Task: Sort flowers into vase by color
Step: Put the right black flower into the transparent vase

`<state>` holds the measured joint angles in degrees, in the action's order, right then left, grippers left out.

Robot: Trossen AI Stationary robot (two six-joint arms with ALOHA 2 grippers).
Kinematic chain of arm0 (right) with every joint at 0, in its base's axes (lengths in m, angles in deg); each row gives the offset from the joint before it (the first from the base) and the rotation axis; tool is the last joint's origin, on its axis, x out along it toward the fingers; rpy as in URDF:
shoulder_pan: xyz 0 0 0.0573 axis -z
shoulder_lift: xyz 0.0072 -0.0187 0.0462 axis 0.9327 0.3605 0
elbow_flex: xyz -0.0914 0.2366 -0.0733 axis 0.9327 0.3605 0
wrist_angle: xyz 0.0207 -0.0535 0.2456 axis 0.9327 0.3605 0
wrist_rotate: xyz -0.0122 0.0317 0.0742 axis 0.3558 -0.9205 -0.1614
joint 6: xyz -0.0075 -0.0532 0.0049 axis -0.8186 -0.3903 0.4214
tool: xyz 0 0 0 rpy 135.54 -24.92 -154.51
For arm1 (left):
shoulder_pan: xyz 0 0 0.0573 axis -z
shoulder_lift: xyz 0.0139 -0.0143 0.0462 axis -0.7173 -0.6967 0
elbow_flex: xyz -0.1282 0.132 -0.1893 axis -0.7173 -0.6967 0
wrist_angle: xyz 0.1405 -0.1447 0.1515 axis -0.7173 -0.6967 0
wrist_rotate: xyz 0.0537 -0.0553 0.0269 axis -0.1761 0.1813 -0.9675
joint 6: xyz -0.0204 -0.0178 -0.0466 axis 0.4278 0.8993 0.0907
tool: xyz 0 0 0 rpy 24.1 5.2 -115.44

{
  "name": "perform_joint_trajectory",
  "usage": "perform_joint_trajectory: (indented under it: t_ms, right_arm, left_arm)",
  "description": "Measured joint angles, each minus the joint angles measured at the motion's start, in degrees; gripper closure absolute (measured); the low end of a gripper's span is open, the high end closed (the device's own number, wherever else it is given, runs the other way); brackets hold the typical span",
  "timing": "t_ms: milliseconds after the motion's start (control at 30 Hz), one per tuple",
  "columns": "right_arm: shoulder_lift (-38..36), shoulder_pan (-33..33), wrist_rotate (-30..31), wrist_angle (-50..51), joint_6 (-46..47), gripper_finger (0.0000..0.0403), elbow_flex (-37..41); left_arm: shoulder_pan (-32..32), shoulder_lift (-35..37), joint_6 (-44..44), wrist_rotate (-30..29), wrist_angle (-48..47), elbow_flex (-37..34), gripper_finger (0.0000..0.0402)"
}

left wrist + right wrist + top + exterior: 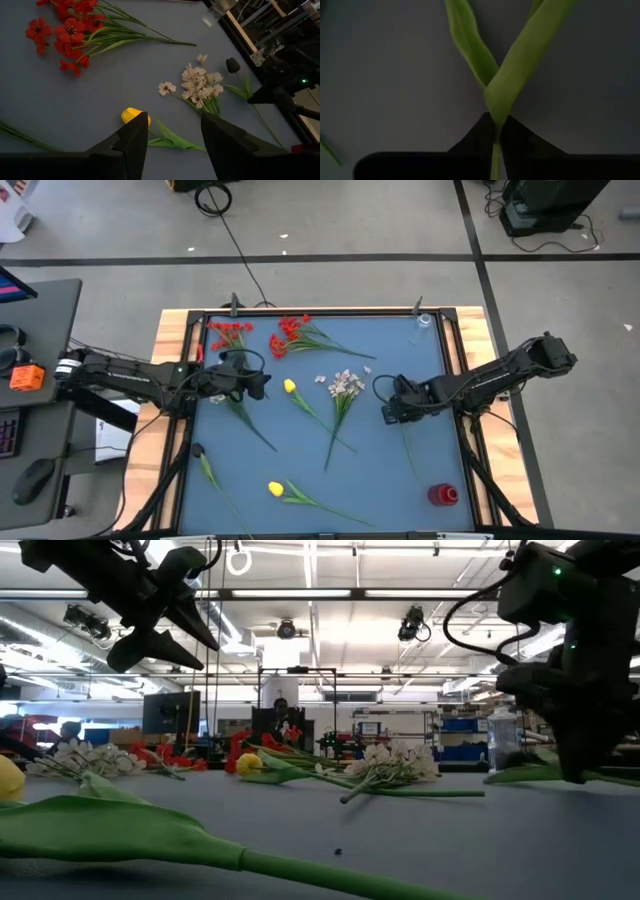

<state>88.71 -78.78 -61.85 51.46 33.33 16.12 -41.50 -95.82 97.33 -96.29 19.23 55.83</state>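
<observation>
Flowers lie flat on the blue table top: two red clusters (228, 333) (290, 335), a yellow tulip (289, 387), a whitish-pink spray (345, 385), a second yellow tulip (275, 489) and a dark-headed stem (200, 455). My left gripper (262, 383) (175, 120) hangs open above the table, near the first yellow tulip (134, 115), touching nothing. My right gripper (388, 412) (495, 132) is down at the table, shut on the stem of a dark-headed flower (232, 65). A red vase (443, 495) stands at the near right. My right gripper pinches the flower's thin green stem (495, 150) between its two fingers, just below where two long leaves (520, 65) fork off. It comes from above, and the fingers lie across the stem. The rest of the stem (408, 445) lies on the table.
A clear glass vessel (424, 320) stands at the far right corner. A raised dark frame (330, 313) runs round the table. Bare blue surface lies between the spray and the red vase.
</observation>
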Motion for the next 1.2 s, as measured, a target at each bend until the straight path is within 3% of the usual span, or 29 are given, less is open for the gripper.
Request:
perform_joint_trajectory:
  t_ms: [267, 433, 533, 800, 967, 1200]
  right_arm:
    - [-0.2, 1.1, 5.7, -5.9, -5.5, 0.0382, 0.0]
    - [-1.1, 1.2, 14.1, -11.2, -16.2, 0.0388, -4.3]
    - [-1.1, 2.0, 17.0, -19.1, -27.7, 0.0389, -7.3]
    - [-1.0, 4.3, 15.9, -47.6, -56.9, 0.0388, -10.4]
    - [-1.0, 6.1, 12.6, -49.6, -60.4, 0.0386, -12.0]
    - [-1.0, 6.6, 12.1, -49.5, -63.6, 0.0386, -14.1]
  left_arm:
    - [0.0, 0.0, -0.2, 0.2, 3.7, 0.0, 0.0212]
    - [0.0, 0.0, -4.6, 2.9, 9.4, 0.0, 0.0212]
    - [0.0, -0.9, -10.1, 4.3, 15.3, 0.0, 0.0212]
    - [0.1, -7.1, -24.8, 8.9, 31.7, 0.0, 0.0212]
    - [0.1, -10.5, -27.3, 10.0, 38.6, 0.0, 0.0212]
    - [0.1, -10.3, -27.8, 10.0, 38.2, 0.0, 0.0212]
